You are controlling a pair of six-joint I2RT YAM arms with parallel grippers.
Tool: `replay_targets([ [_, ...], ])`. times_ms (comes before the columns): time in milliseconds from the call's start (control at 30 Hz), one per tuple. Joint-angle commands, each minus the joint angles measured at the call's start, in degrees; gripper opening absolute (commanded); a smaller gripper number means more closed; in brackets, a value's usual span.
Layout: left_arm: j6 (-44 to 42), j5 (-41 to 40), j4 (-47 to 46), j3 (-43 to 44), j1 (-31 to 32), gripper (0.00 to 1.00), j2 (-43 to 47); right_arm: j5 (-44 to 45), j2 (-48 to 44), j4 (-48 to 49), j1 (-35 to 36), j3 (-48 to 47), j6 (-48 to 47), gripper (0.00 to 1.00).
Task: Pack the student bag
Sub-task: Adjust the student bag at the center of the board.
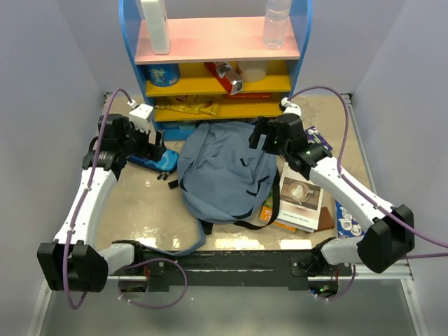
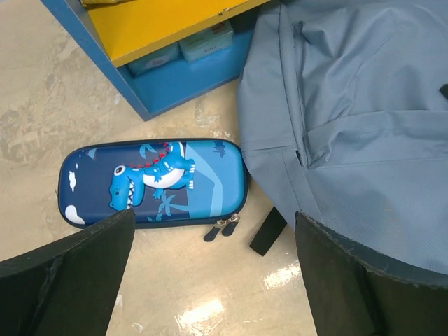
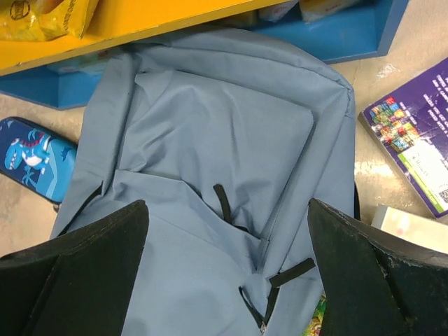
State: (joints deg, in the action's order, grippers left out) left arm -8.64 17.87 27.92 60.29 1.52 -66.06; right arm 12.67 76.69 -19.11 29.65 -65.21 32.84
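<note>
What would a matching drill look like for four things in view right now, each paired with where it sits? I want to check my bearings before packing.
Things
1. student bag
2. dinosaur pencil case
3. clear bottle
4. coffee-cup book

Places
A. standing on the pink top shelf
B. middle of the table, lying flat
C. on the table just left of the bag
D. on the table just right of the bag

Pairs: 1-B, 2-C, 3-A, 4-D
</note>
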Motion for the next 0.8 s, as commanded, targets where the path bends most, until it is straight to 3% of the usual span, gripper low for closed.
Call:
replay_targets([
  [0,0.29,0.68,-1.38,0.35,-0.29,1.0,-1.35,0.35,0.04,2.06,2.6,-1.15,-2.69,0.99],
  [167,1.44,0.59,-2.17,1.23,-0.46,1.0,-3.45,1.39,2.23,5.75,12.26,-2.02,-6.82,0.99],
  [433,1.18,0.76,-2.0,2.64,-1.52,1.0,-5.13,6.23,17.24,6.89,31.41,-10.53,-8.14,0.98],
  [533,0.74,0.15,-1.03,3.16,-3.0,1.0,-6.01,6.67,22.78,6.64,35.55,-14.57,-8.32,0.98],
  [767,-0.14,-1.52,-0.59,2.99,-5.82,1.0,-6.01,3.07,29.12,8.56,36.62,-17.32,-7.35,0.97],
])
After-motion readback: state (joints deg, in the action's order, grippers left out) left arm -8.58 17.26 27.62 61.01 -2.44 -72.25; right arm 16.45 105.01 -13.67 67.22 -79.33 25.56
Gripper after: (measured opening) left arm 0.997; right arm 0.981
